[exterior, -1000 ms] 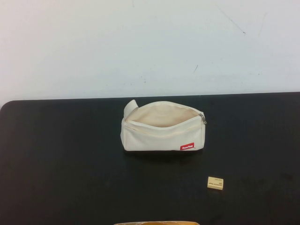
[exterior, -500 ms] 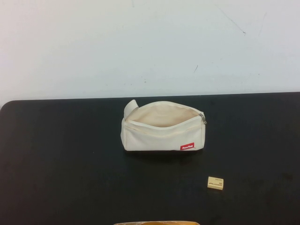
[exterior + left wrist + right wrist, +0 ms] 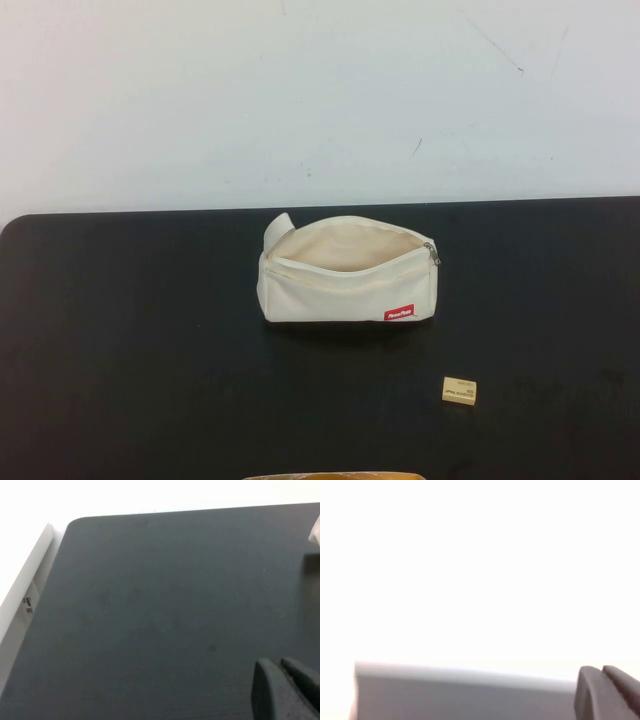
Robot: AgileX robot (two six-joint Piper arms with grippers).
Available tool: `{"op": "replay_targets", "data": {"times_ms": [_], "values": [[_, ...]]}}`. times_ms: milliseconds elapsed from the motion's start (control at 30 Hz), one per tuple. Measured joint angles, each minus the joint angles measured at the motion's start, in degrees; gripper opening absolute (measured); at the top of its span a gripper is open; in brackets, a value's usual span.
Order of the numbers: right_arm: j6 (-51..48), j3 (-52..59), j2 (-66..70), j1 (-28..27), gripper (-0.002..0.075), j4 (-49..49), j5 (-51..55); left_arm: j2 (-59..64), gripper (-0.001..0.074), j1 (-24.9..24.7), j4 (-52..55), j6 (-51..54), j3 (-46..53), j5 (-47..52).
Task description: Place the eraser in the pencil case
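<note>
your inventory for this moment: item one, the black table (image 3: 130,350), matte, taking the lower half of the high view, with a pale wall (image 3: 300,100) behind its far edge. item two, the pencil case (image 3: 348,273), a cream-white fabric pouch lying near the middle of the table, a little toward the far edge; its zip is open and the mouth gapes upward so you see the pale lining. it carries a small red label (image 3: 399,312) low on the front at the robot's right end, a metal zipper pull (image 3: 432,251) at the upper right corner, and a fabric tab (image 3: 279,227) sticking up at the left end. item three, the eraser (image 3: 460,390), a tiny cream-yellow block with dark print on top, lying flat on the table nearer to you than the pouch and to the robot's right of it, apart from it and untouched. item four, the left gripper (image 3: 287,690), seen only in its own wrist view as dark fingertips at the frame's corner, above bare table far from a rounded table corner; you cannot tell how wide it stands. item five, the right gripper (image 3: 607,692), likewise only a dark tip in its wrist view, against an overexposed white background with a grey band; its opening cannot be told either. neither gripper appears in the high view.
</note>
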Motion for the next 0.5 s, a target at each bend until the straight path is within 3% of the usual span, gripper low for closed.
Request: {"op": "replay_targets", "data": {"times_ms": [267,400,500], "values": [[0.8,0.0,-0.1,0.0,-0.0001,0.5,-41.2,0.0,-0.0001,0.0,0.0,0.0,0.0,0.0],[2.4,-0.5,-0.3,0.0,-0.0001,4.2,-48.8,0.0,-0.0002,0.0,0.0,0.0,0.0,0.0],[1.9,-4.3,-0.4,0.0,-0.0001,7.0,-47.5,0.0,-0.0001,0.0,0.0,0.0,0.0,0.0]]}}
